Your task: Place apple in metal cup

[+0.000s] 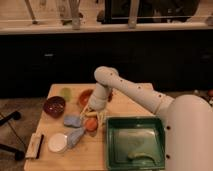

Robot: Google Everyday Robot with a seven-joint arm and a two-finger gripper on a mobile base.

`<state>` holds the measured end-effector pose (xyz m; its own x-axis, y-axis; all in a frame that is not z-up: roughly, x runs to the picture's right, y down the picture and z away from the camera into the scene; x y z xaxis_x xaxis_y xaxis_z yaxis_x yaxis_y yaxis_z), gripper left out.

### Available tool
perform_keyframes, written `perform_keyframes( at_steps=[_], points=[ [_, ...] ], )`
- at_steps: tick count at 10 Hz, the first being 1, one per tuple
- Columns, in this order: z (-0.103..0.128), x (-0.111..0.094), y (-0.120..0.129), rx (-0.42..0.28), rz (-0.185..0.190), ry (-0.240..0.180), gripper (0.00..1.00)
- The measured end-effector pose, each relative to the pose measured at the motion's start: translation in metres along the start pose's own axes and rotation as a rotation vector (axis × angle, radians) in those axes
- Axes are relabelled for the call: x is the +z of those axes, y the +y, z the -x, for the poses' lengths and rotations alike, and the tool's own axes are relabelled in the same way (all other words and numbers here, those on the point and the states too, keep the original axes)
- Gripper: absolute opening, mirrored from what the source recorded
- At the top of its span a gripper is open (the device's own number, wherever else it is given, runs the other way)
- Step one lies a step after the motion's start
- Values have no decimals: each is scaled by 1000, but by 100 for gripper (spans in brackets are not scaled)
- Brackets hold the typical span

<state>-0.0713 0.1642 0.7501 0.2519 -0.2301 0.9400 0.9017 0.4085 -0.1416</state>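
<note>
The apple (91,124), small, round and orange-red, sits in the mouth of the small metal cup on the wooden table (125,102) just left of the green tray. My gripper (93,114) hangs from the white arm directly over the apple, at or just above its top. Two grey-blue items lie left of the apple, one beside it (72,120) and one lower down (76,136). I cannot tell whether either one is the metal cup.
A green tray (111,145) fills the table's front right. An orange bowl (85,96) sits behind the gripper, with a dark red bowl (54,105) and a pale yellow-green cup (66,92) to the left. A white disc (57,142) and a brush (35,145) lie at the front left.
</note>
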Motion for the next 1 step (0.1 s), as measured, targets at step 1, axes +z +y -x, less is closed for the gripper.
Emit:
perform_keyframes(
  at_steps=[1],
  points=[
    [0, 0, 0, 2, 2, 2, 80]
  ],
)
